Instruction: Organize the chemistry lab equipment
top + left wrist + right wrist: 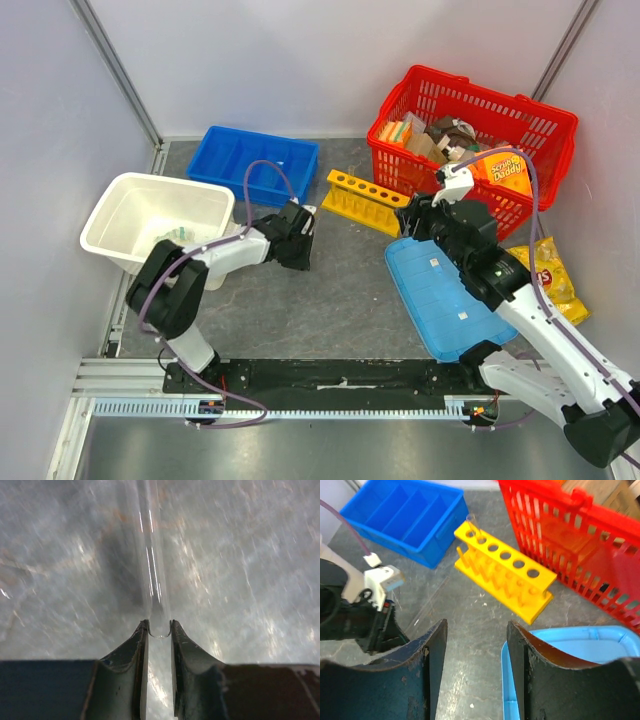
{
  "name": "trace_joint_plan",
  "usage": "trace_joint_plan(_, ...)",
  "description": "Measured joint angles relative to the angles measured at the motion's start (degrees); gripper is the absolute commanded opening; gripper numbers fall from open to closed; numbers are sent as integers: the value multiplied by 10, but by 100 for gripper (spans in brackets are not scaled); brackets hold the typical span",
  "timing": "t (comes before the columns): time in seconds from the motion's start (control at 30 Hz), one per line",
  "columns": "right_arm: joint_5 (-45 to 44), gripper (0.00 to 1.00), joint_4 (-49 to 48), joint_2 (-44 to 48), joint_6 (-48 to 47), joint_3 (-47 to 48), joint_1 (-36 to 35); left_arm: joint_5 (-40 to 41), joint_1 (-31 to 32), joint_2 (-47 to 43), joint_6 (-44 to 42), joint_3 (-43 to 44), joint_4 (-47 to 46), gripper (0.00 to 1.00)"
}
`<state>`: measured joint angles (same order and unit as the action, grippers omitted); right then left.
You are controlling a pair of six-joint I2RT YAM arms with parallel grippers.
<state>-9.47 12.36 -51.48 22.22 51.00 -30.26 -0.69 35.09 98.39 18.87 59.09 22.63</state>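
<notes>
left wrist: left gripper (159, 630) pinches the clear tube (152, 565) by its rounded end, long axis running straight ahead; right gripper (476, 645) gapes partway.

The rack (365, 200) is yellow, the tube (152, 555) clear, the basket (500, 95) red, the tabletop (340, 290) mottled grey.

Reaches right with low left arm, left gripper (159, 625) pinched on tube (150, 545); holds right gripper (476, 625) raised, parted, aimed far-left.

Even bright light, soft shadows; left wrist view smeared, glare streaks on the clear tube (152, 555)
</notes>
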Motion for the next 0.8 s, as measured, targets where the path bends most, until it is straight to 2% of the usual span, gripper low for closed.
trace_joint_plan(0.3,38,59,5,-42,41,-36,0,-74,8,-160,71,-140,-14,14)
trace_joint_plan(0.4,58,62,-4,-75,76,-44,-2,-94,14,-198,94,-176,-28,14)
trace_joint_plan(0.8,178,76,-143,-214,232,-94,-30,-130,30,-323,140,-240,-89,12)
